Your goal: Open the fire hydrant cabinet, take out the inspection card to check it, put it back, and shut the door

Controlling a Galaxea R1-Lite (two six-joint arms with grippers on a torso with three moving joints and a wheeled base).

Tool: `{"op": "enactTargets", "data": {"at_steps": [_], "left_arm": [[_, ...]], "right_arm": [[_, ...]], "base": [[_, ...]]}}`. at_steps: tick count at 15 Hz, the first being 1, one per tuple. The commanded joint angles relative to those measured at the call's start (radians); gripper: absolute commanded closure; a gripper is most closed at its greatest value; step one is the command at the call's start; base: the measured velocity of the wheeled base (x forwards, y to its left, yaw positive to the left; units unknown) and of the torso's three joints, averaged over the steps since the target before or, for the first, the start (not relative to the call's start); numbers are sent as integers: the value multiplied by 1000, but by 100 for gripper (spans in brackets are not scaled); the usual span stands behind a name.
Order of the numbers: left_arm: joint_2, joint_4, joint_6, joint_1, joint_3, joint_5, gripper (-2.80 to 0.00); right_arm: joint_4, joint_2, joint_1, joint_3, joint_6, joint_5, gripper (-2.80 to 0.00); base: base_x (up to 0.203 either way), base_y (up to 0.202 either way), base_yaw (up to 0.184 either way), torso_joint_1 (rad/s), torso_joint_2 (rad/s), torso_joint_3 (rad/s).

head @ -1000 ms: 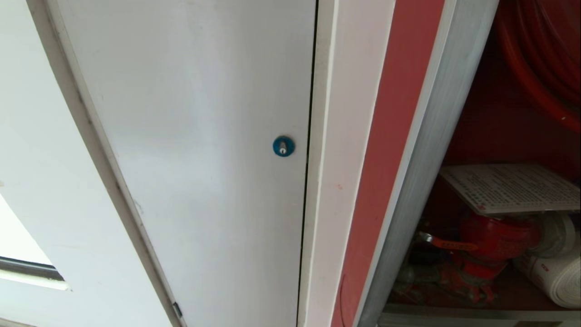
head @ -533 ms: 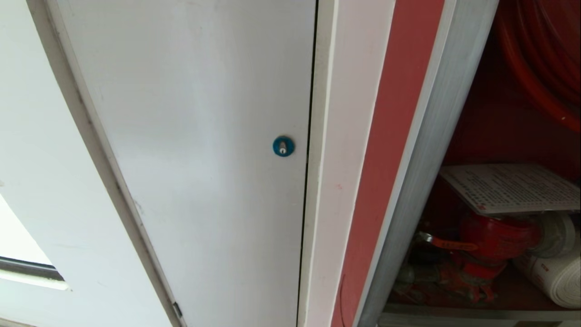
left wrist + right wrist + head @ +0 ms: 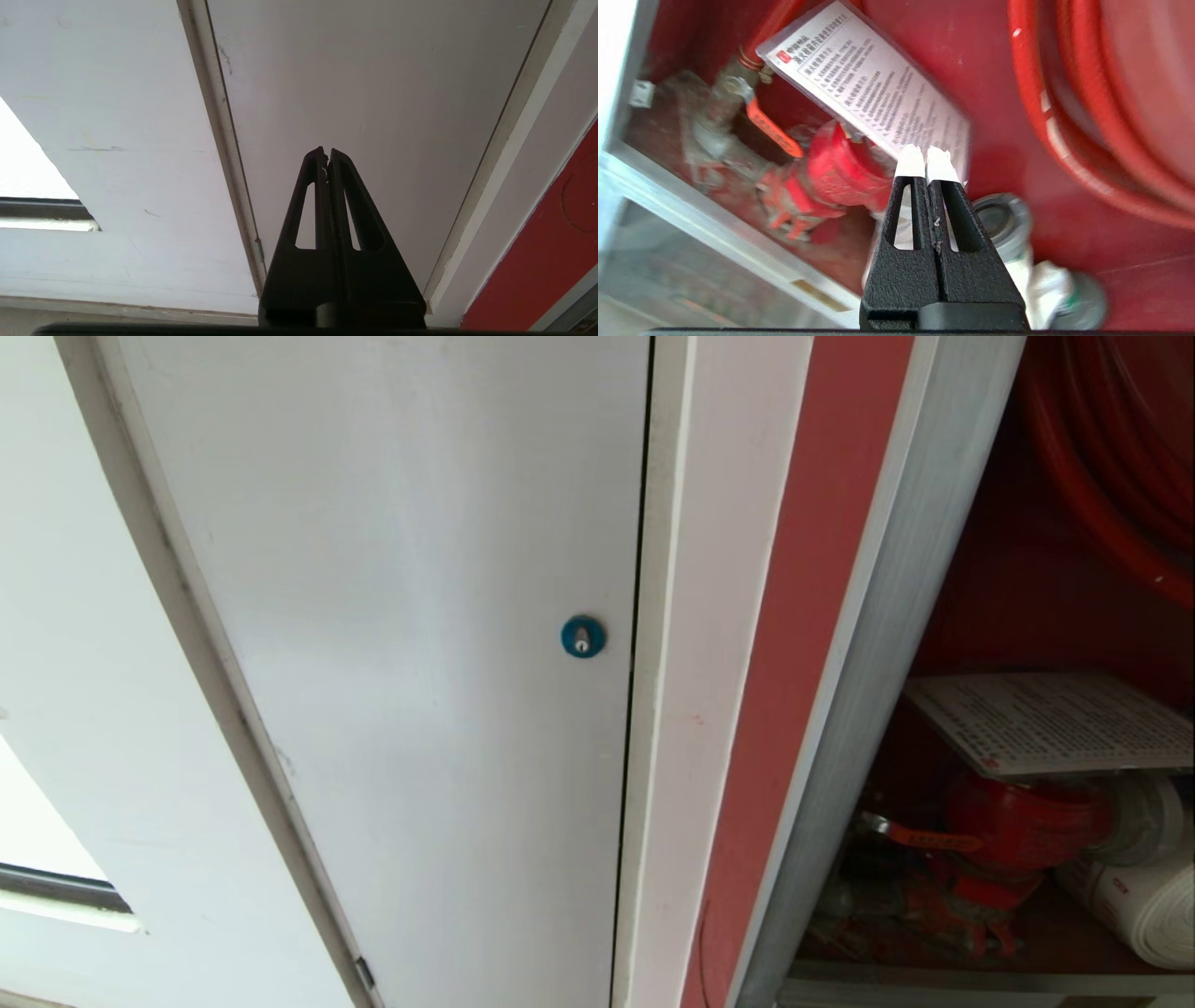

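Observation:
The fire hydrant cabinet (image 3: 868, 709) stands open at the right, showing its silver frame and red interior. The inspection card (image 3: 1055, 723) lies roughly level on top of the red hydrant valve (image 3: 1018, 826). In the right wrist view the card (image 3: 868, 79) shows its printed face. My right gripper (image 3: 927, 154) is shut in front of the cabinet, its white-taped tips still short of the card, with nothing visibly between them. The cabinet's door is out of view. My left gripper (image 3: 325, 151) is shut and empty, parked before a plain white door (image 3: 373, 93).
The white door with a round blue lock (image 3: 583, 637) fills the left of the head view. A red hose reel (image 3: 1087, 116) hangs beside the card. A white rolled hose (image 3: 1139, 905) with a metal coupling (image 3: 1001, 224) lies beside the valve.

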State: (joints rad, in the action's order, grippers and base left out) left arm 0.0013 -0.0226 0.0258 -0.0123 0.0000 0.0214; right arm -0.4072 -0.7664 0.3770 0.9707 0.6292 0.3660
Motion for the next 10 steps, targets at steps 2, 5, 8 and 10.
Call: {"op": "enactTargets", "data": {"at_steps": [2,5,8,10], "left_arm": [[0,0,0,0,14,0,0],[0,0,0,0,14,0,0],[0,0,0,0,14,0,0],[0,0,0,0,14,0,0]], "right_arm": [[-5,-1,0,-16,-66,2,0],[-119,-10,0,8,-86,-12,0],[-368,-92,0,181,-81,-11,0],[-476,-201,-2,283,-68,-10,0]], "base": [[0,0,0,0,0,0],[0,0,0,0,0,0],[0,0,0,0,0,0],[0,0,0,0,0,0]]}}
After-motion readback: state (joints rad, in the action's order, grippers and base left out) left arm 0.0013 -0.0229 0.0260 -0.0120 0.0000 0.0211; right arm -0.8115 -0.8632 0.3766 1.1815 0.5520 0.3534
